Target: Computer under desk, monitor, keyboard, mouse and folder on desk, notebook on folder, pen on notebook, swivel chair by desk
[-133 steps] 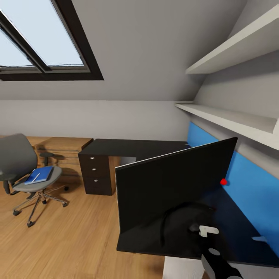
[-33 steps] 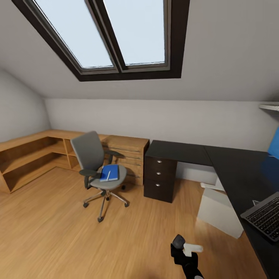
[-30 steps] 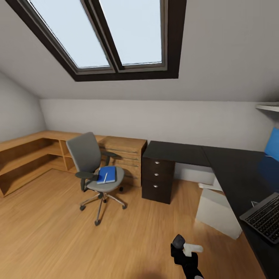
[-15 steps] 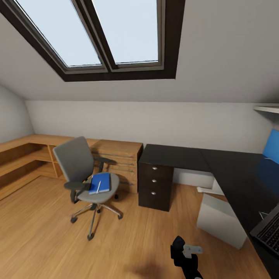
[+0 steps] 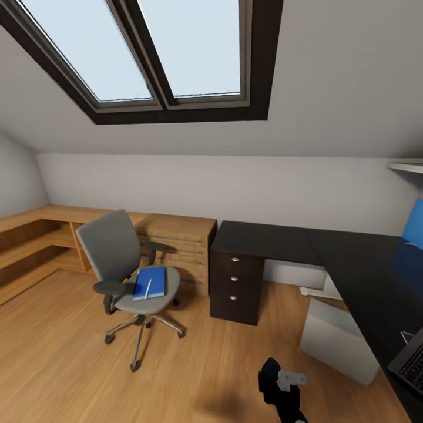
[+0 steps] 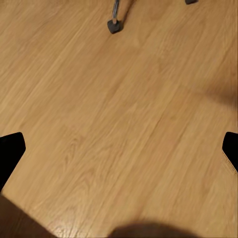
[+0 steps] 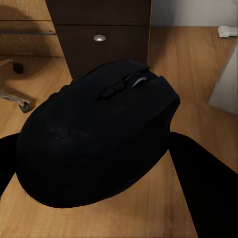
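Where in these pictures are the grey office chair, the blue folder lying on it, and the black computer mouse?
Grey office chair (image 5: 104,247): head view, on its tall backrest.
Blue folder (image 5: 154,279): head view, on its flat cover.
Black computer mouse (image 7: 94,144): right wrist view, on its rounded top shell.

Bare wooden floor (image 5: 70,352) lies open between the swivel chair (image 5: 126,267) and the black table (image 5: 329,252), wide enough for an arm to pass. The chair's star base and castors spread over the floor beside the low wood cabinet (image 5: 176,235). The drawer block (image 5: 237,288) closes off the table's near end; past it the computer (image 5: 338,341) stands under the table. The sloped ceiling and skylight (image 5: 170,53) hang low overhead. The right gripper (image 7: 106,163) is filled by the mouse (image 7: 99,144); the left gripper (image 6: 119,153) seems spread over bare floor.
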Robot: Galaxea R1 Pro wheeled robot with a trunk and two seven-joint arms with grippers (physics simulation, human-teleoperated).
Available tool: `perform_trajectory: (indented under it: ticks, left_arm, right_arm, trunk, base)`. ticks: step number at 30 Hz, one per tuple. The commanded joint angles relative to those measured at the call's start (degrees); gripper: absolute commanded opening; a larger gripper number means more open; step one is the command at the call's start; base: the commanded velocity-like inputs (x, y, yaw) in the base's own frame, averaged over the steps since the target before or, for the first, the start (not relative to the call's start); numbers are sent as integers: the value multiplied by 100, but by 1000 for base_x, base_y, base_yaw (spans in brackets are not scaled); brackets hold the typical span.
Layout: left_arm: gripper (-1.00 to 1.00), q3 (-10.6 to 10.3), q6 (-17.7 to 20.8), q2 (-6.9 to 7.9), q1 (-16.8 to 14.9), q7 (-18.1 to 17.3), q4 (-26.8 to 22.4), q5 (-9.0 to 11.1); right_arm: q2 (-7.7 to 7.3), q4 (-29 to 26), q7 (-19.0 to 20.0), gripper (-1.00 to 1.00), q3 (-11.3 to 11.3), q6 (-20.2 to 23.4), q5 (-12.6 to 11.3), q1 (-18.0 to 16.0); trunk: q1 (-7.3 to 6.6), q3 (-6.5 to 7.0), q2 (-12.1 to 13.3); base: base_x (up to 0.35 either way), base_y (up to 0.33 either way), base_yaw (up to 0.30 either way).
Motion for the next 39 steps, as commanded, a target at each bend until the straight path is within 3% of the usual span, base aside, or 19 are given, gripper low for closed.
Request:
perform_trajectory:
  ticks: [1,17,23,27,28,29,30,32,35,37,39]
  left_arm:
    - [100,-35,-34,5,-7,44,2,61]
    - [100,-39,-31,-12,-5,45,-39,61]
    - [100,-57,225,-95,-5,30,-1024,56]
    - [100,-54,1345,-117,-5,57,-2007,60]
    - [100,-53,1843,-141,-5,77,-2516,60]
    - [100,-53,2354,-261,-5,76,-3317,61]
    - [100,-53,2569,-344,-5,75,-3705,59]
    - [100,-53,3381,-579,-5,73,-4500,56]
    - [100,-33,3849,-629,-5,79,-4509,63]
    - [100,48,3944,-498,-5,57,-4320,57]
    - [100,115,3990,-330,-5,48,-4488,70]
  right_arm:
    - [2,4,-29,-100,-30,-14,58,-4]
    - [0,-4,-24,-100,-28,-14,49,-4]
    - [-18,-344,-24,-100,-30,168,22,-15]
    - [7,-1683,-28,-100,-39,1321,4,-16]
    - [54,-2514,-24,-100,-48,2092,-29,-13]
    - [183,-3707,-17,-100,-61,3228,-213,-13]
    - [226,-4252,-20,-100,-53,3771,-368,-13]
    - [289,-5317,-69,-100,-29,5003,-733,-13]
    - [317,-5589,-79,-100,-44,5340,-903,-4]
    - [318,-5598,-81,-100,-52,5176,-952,24]
    - [331,-5604,-80,-100,-44,5074,-984,150]
  trunk:
    - [-19,11,38]
    - [-371,299,679]
    - [-503,406,920]
    - [-590,478,1081]
    - [-612,496,1121]
    - [-634,514,1161]
    - [-656,532,1201]
    - [-700,568,1281]
    - [-766,622,1401]
    - [-810,658,1482]
    - [-854,694,1562]
  base:
    - [320,0,0]
    - [328,0,0]
    - [329,0,0]
    - [329,0,0]
    - [329,0,0]
    - [329,0,0]
    - [329,0,0]
    - [329,0,0]
    - [329,0,0]
    - [329,13,0]
    - [329,55,0]
